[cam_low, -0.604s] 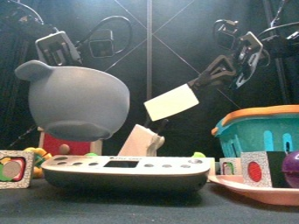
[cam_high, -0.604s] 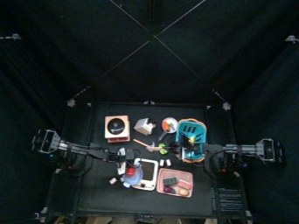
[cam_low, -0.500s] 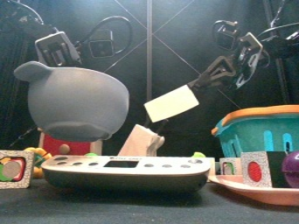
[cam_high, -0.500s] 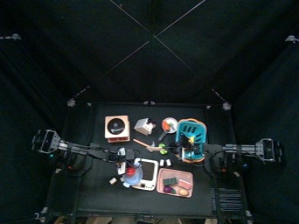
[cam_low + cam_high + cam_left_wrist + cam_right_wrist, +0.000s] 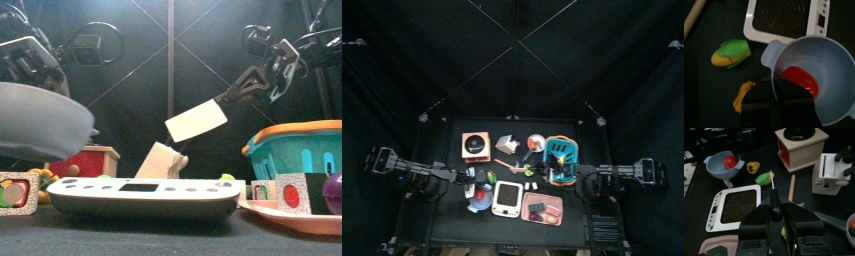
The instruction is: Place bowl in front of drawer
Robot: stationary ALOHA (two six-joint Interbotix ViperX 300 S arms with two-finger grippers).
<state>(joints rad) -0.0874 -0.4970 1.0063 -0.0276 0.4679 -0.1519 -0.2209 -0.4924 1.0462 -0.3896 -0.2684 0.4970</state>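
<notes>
In the left wrist view my left gripper (image 5: 784,89) is shut on the rim of the blue-grey bowl (image 5: 814,75), which holds a red piece (image 5: 801,81). Seen from the front, the bowl (image 5: 38,118) hangs tilted at the far left, above the table, and partly covers the wood-and-red drawer (image 5: 84,161). From above, the bowl (image 5: 481,200) lies near the front edge, left of the white scale (image 5: 508,198); the drawer (image 5: 476,145) stands further back. My right gripper (image 5: 254,82) is shut on a cleaver (image 5: 201,120) held in the air at mid-table.
A teal basket (image 5: 301,150) stands at the right above a pink tray (image 5: 545,208). A knife block (image 5: 832,175) and a wooden stick (image 5: 791,185) lie beside the drawer (image 5: 801,148). Toy corn (image 5: 731,52) and picture cards (image 5: 16,192) sit near the scale (image 5: 140,195).
The left arm has drawn back to the left with the bowl, which went from above the scale to the left of the scale. The right arm with the cleaver stayed put.
</notes>
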